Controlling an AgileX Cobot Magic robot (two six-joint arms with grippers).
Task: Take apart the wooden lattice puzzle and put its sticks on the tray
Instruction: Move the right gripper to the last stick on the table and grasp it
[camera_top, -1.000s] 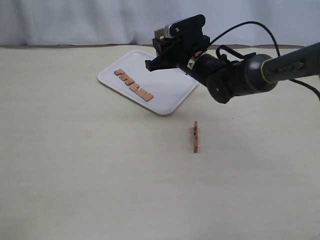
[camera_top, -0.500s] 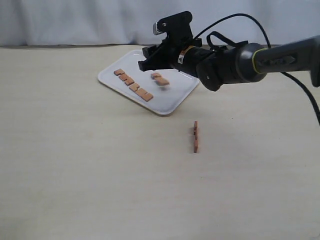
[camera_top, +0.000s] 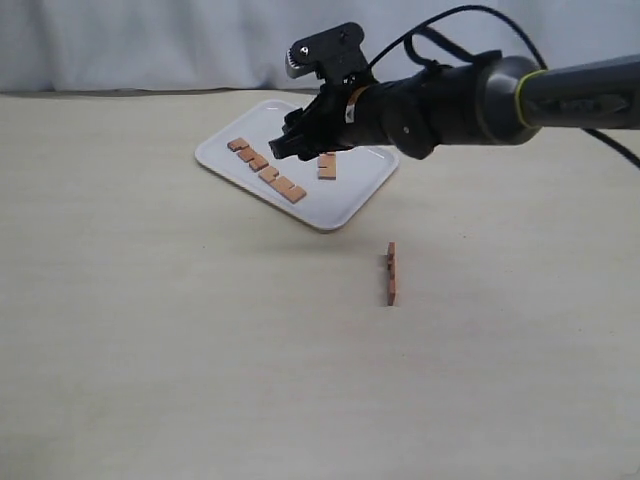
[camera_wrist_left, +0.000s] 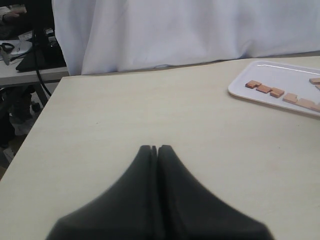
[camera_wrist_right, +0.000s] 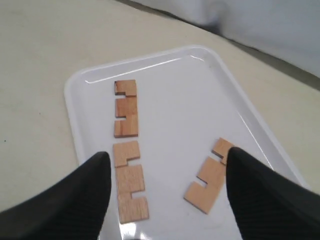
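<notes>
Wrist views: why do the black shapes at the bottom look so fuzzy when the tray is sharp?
Left wrist view: the left gripper sits too near the lens, out of focus; the tray farther off is crisp. Right wrist view: the right gripper blurs likewise, while the sticks look sharp. Exterior view: soft, even light, faint shadows.

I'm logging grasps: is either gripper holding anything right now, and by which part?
Nothing is held. The right gripper is open above the tray, a stick lying loose beneath; the left gripper is shut empty.
</notes>
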